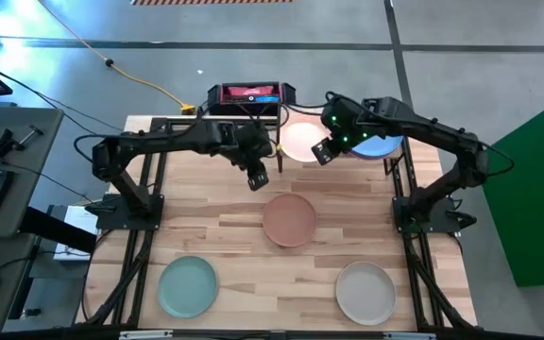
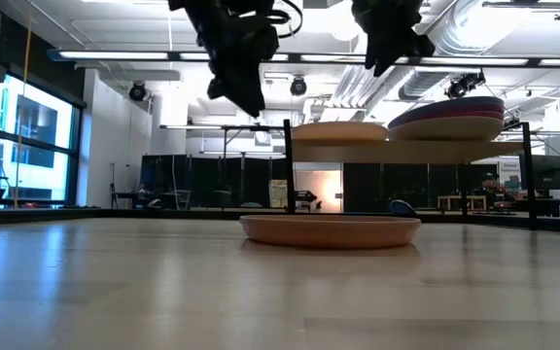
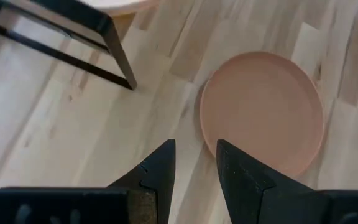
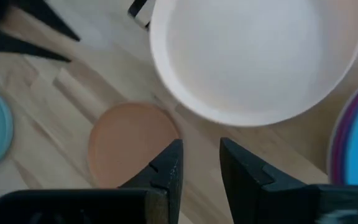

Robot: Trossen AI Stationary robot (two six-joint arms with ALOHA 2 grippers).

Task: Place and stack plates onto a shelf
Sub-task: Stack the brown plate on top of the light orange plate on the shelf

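Observation:
A terracotta plate [image 1: 289,219] lies flat on the middle of the table, also visible as the terracotta plate [image 3: 263,115]. The shelf [image 2: 406,152] stands at the far edge. It carries a pale peach plate [image 1: 300,140] and, to its right, a stack topped by a blue plate [image 1: 378,146]. A mint plate [image 1: 188,286] and a beige plate [image 1: 365,292] rest near the front edge. My left gripper [image 1: 259,179] hangs open above the table, between the shelf and the terracotta plate. My right gripper [image 1: 321,154] hangs open over the shelf's front edge, by the pale plate [image 4: 253,56].
A black shelf leg [image 3: 114,53] stands close to my left gripper. A dark box [image 1: 250,94] sits behind the shelf. Bare wood lies between the terracotta plate and the two front plates. The arms' black frames [image 1: 130,203] stand along the left and right edges.

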